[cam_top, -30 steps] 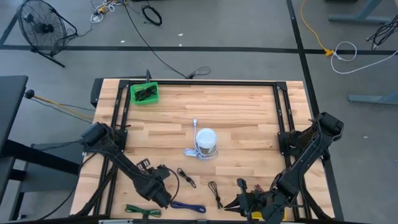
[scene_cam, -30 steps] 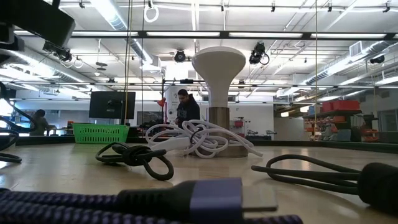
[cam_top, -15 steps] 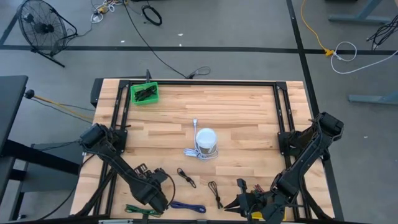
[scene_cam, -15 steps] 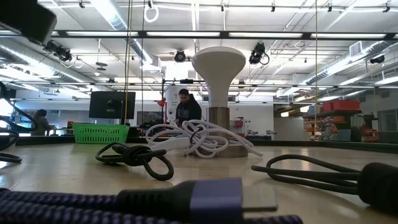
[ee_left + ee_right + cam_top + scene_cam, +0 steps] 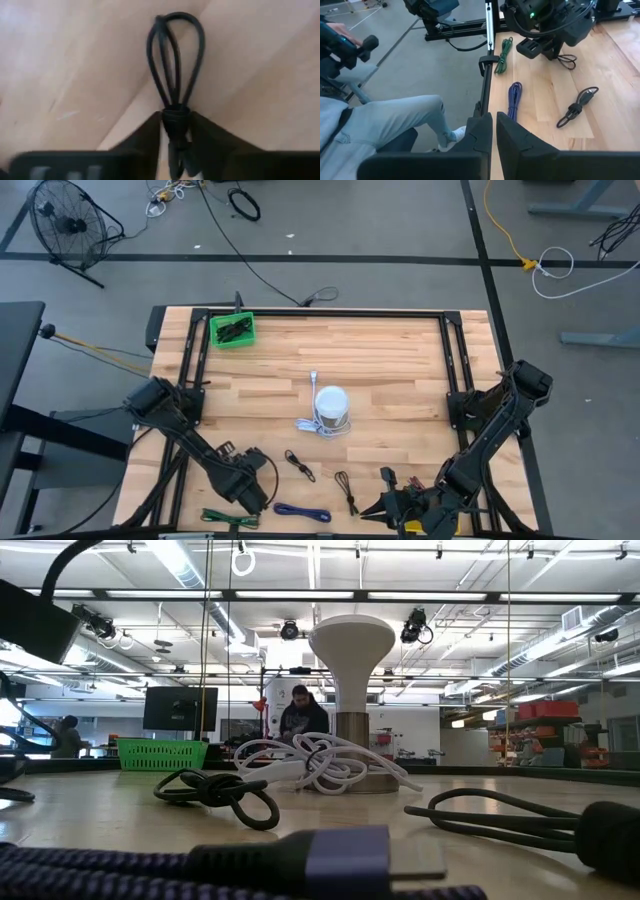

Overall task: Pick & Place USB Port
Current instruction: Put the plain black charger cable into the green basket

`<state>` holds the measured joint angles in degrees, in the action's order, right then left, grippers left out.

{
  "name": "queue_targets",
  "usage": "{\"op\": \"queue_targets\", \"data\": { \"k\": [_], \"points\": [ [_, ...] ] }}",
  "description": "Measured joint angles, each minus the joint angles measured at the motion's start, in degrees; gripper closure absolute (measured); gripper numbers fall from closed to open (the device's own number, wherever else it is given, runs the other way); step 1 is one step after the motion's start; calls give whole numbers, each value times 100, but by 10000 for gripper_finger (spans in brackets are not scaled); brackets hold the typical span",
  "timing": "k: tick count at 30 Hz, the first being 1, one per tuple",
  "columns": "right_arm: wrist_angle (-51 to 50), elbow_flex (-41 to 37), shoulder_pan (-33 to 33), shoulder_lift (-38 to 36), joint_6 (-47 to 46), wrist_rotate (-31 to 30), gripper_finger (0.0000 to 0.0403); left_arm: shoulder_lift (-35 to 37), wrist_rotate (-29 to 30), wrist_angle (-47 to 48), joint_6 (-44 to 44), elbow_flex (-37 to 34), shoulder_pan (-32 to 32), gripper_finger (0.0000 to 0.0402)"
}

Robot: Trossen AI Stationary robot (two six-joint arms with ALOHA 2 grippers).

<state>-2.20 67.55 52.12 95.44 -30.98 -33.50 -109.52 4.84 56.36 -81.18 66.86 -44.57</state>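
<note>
Black, bundled and tied at the waist, the small cable (image 5: 175, 85) lies on the wooden table (image 5: 400, 370) with its tied neck between the fingers (image 5: 142, 142) of the left gripper (image 5: 256, 485), which closes around it near the table's front-left part; whether the fingers already pinch it tight I cannot tell. The cable's loop fans out ahead of the fingers, flat on the wood.

Counting cables from above: two more black bundles (image 5: 298, 465) (image 5: 345, 485) lie apart toward the front middle, one blue cable (image 5: 302, 512) and one green cable (image 5: 228, 518) rest along the front edge, and one white cable (image 5: 312, 423) is coiled at the foot of the white lamp-like stand (image 5: 331, 408) in the middle. That makes six (the gripped one included).

One green basket (image 5: 232, 330) sits at the far-left corner with something dark in it.

At the front-right edge waits the right gripper (image 5: 383, 508), its fingers (image 5: 515, 135) pressed together and holding nothing.

Two arms, one green basket, one stand. In the right wrist view a seated person's leg (image 5: 390, 120) in light trousers shows beside the table; in the low view a person (image 5: 303, 715) stands far behind.
</note>
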Motion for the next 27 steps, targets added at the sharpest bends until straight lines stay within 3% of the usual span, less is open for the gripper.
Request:
{"op": "queue_targets", "data": {
  "k": [2,3,6,13,23,27],
  "points": [
    [10,0,-2,0,2,-2,376,-21,30,75,294,53,18,365],
    [10,2,-2,0,7,-6,376,-26,65,172,386,75,40,373],
    [10,2,-4,0,179,-10,376,-47,249,489,522,130,139,373],
    [10,2,-125,0,609,-229,376,58,862,2227,895,137,670,373],
    [3,4,-641,0,1051,-283,376,1472,2210,2214,2513,146,2238,373],
    [-123,4,-800,0,1116,-64,376,2129,2474,2383,3093,147,3051,373]
  ]
}}
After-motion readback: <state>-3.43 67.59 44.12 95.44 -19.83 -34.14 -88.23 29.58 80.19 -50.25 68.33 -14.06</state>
